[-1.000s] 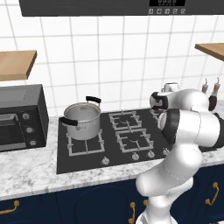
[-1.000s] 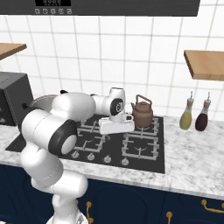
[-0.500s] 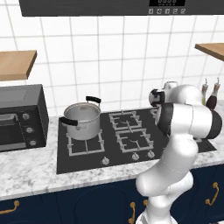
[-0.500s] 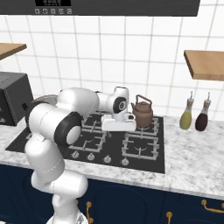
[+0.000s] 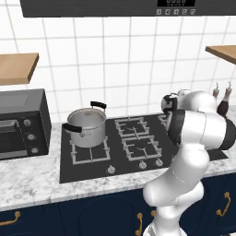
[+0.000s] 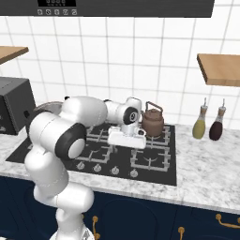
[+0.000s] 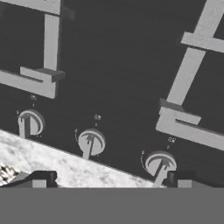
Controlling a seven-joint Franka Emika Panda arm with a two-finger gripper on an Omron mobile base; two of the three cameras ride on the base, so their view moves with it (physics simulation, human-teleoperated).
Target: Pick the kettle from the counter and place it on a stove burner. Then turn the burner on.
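Copper-brown and squat, the kettle (image 6: 152,122) already stands on the back right burner of the cooktop (image 6: 154,176), near the rear edge of the desk (image 6: 206,180), so by my reading what remains for you is the knob. Your end effector (image 6: 127,140) hovers over the cooktop just beside the kettle with nothing in it, and in the hand view its jaws stand spread, one dark tip (image 7: 41,178) low at each side. Three round knobs (image 7: 90,142) line the front strip under the hand camera, and that row is where I think trouble lies: they sit close and look alike, so you could turn the one that feeds another burner, perhaps the one under the steel pot (image 5: 86,127) at the back left. Which knob serves the kettle's burner I cannot tell; the small marks beside them are too blurred. Spread jaws may also slide off a small knob rather than turn it. Swinging the wrist carelessly could bump the kettle's thin handle and shove it off the grate.
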